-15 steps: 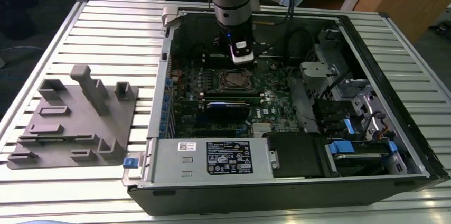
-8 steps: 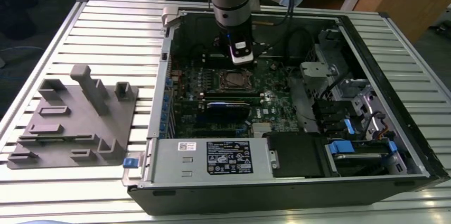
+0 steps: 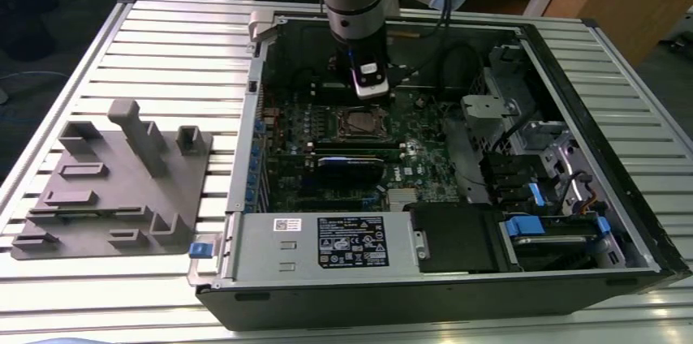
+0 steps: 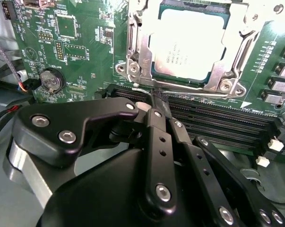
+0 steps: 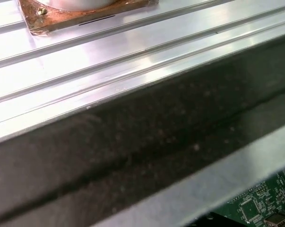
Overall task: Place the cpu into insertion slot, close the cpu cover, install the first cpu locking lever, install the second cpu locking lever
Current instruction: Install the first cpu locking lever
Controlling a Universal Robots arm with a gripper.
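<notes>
The cpu (image 4: 189, 42) lies flat in the insertion slot (image 3: 363, 123), its silver-grey top facing up. The cpu cover (image 4: 136, 52) sits down around it as a metal frame. In the second wrist view my gripper (image 4: 156, 100) is shut, its black fingertips close together just off the socket's edge, beside a thin metal lever wire (image 4: 141, 89). I cannot tell whether the tips touch that wire. In the exterior view the gripper (image 3: 369, 88) hangs over the green board just behind the socket.
Long black memory slots (image 4: 218, 123) run right under the fingertips. A coin battery (image 4: 51, 80) sits on the board. The case wall (image 5: 133, 142) and its drive bays (image 3: 541, 182) ring the board. A grey fixture (image 3: 119, 182) lies on the slatted table.
</notes>
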